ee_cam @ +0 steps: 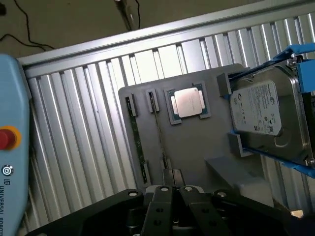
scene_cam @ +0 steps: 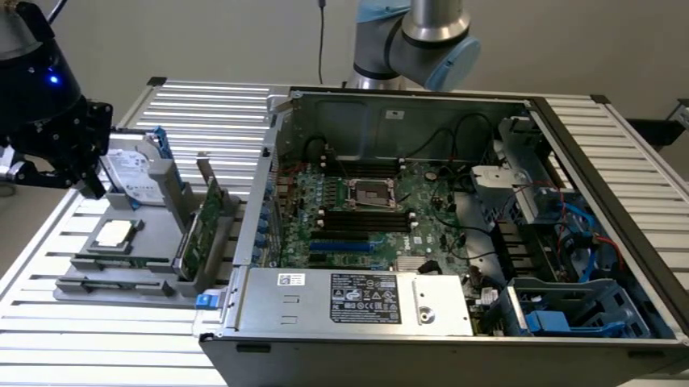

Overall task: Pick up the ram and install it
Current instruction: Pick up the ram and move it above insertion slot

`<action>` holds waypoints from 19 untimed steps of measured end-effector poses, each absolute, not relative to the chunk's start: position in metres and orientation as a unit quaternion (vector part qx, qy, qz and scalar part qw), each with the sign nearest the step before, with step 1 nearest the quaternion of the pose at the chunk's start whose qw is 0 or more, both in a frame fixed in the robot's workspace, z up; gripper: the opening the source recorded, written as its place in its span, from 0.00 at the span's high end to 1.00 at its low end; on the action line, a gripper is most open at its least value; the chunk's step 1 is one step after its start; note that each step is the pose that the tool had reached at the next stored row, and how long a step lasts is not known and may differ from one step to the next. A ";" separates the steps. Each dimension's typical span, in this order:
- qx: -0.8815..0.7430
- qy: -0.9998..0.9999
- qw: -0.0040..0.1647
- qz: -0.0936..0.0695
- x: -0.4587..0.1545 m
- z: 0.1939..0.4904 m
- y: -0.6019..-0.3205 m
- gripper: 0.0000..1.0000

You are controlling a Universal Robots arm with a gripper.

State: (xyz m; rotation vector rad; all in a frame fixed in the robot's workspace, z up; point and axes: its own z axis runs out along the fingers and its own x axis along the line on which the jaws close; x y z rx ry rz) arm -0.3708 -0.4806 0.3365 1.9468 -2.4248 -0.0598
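The ram [ee_cam: 137, 140] is a thin green stick standing on edge in a slot of the grey holder [ee_cam: 197, 142]. A second thin stick [ee_cam: 158, 129] stands in the slot beside it. In the exterior view the ram [scene_cam: 124, 261] shows as a green strip at the holder's near end. My gripper [ee_cam: 172, 191] hovers above the holder, its black fingers shut together with nothing between them, in line with the second stick. Seen from outside, the gripper [scene_cam: 89, 187] hangs over the holder's far left corner. The motherboard's black memory slots [scene_cam: 366, 218] lie inside the open case.
The holder also carries a square silver processor [ee_cam: 189, 103], a hard drive [ee_cam: 263, 115] in a blue bracket and an upright green expansion card [scene_cam: 199, 226]. The open computer case [scene_cam: 453, 218] takes up the exterior view's right. A teach pendant [ee_cam: 10, 147] lies beside the slatted table [scene_cam: 64, 339].
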 end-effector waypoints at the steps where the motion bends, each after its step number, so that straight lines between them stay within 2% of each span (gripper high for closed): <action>1: 0.633 -0.774 0.016 -0.019 -0.371 0.336 -0.481 0.89; 19: 0.719 -0.695 0.018 -0.017 -0.371 0.334 -0.481 0.89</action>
